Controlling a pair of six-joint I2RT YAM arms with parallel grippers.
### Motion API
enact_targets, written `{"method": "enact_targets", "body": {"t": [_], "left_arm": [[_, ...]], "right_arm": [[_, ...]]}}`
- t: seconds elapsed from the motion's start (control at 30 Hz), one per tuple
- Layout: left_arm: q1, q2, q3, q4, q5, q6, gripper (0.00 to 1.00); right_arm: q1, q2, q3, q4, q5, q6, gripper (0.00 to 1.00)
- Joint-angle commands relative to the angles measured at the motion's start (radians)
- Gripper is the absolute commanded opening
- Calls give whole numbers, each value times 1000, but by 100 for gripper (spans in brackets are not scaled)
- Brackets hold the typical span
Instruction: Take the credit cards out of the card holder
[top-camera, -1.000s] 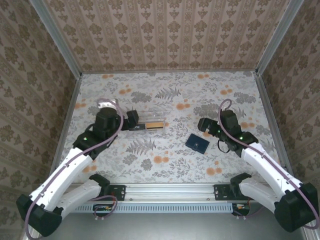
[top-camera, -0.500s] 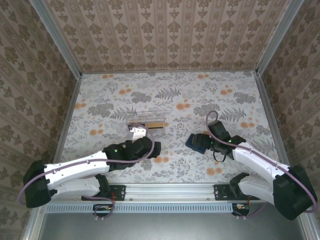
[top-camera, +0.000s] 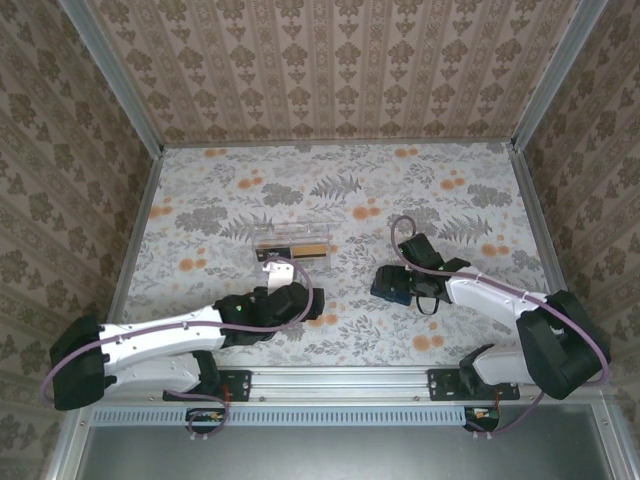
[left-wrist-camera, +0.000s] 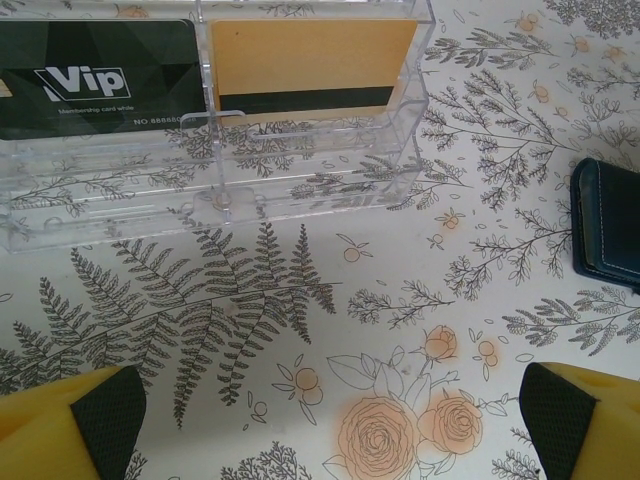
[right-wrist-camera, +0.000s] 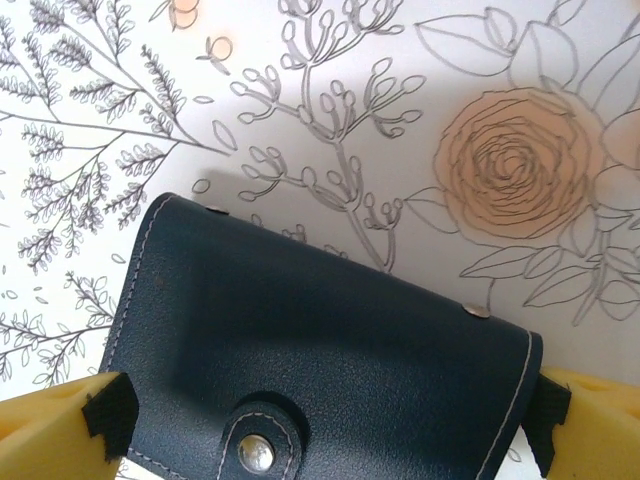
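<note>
The card holder (right-wrist-camera: 320, 340) is a dark navy wallet, closed by a snap strap (right-wrist-camera: 258, 447), lying flat on the floral table. My right gripper (right-wrist-camera: 325, 415) is open and low over it, one yellow finger (right-wrist-camera: 70, 425) at each side of the wallet. In the top view the card holder (top-camera: 380, 289) sits right of centre, with the right gripper (top-camera: 396, 283) on it. My left gripper (left-wrist-camera: 330, 425) is open with bare table between its pads (left-wrist-camera: 105, 415). It hovers near the table's front middle (top-camera: 322, 318). The card holder's edge (left-wrist-camera: 610, 225) lies to its right.
A clear plastic box (left-wrist-camera: 215, 165) stands ahead of the left gripper, holding a black Vip card (left-wrist-camera: 95, 80) and an orange card with a black stripe (left-wrist-camera: 315, 70). From above, the box (top-camera: 292, 247) is mid-table. Patterned walls enclose the table on three sides.
The left arm swung from the clear box down to the near middle of the table. The right gripper moved left and down onto the card holder, now straddling it.
</note>
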Motion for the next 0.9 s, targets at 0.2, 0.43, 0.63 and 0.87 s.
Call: {"method": "enact_targets", "body": {"t": [0.2,0.43,0.63,0.87], "left_arm": [[-5,-77,-66,3,-63,-41,100],[2,-83,-60,-28,-60,-46,100],[1,-91,-65,-29,-33,-52,100],[1,-73,-55,-31,14,-59,100]], "right_arm": [[174,-42,-40,0,42,152,100],[392,-40,26,-83,208,242,100],[385,-67,101,-182,320,102,100],[297,35,145,-124,207,-23,100]]}}
